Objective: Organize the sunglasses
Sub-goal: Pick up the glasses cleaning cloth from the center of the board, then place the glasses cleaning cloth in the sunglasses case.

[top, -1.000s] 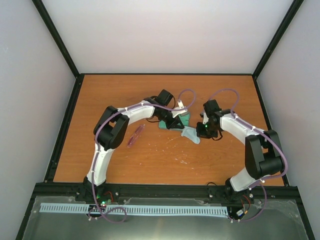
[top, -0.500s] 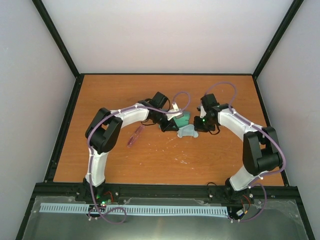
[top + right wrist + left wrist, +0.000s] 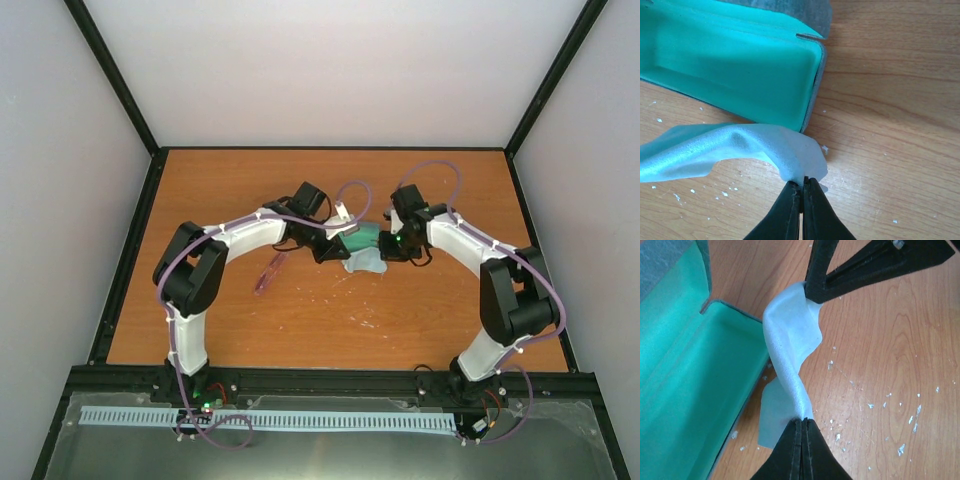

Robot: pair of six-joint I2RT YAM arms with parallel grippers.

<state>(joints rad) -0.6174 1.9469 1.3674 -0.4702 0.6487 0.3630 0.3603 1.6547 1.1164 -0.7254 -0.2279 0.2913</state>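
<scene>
The sunglasses (image 3: 272, 270), a slim reddish-pink folded pair, lie on the wooden table left of centre, apart from both grippers. The grey-blue case (image 3: 363, 236) lies open, its teal lining (image 3: 690, 380) (image 3: 740, 65) facing up. A pale blue cloth (image 3: 366, 263) (image 3: 790, 340) (image 3: 740, 145) hangs stretched and twisted between the two grippers, just in front of the case. My left gripper (image 3: 339, 253) (image 3: 802, 419) is shut on one end of it. My right gripper (image 3: 389, 249) (image 3: 801, 184) is shut on the other end, and its black fingers (image 3: 817, 282) show in the left wrist view.
White flecks are scattered on the table (image 3: 340, 310) in front of the case. A black frame (image 3: 130, 250) and pale walls enclose the table.
Both arms have moved a little to the left, carrying the cloth along the case's front edge. The sunglasses have not moved.
</scene>
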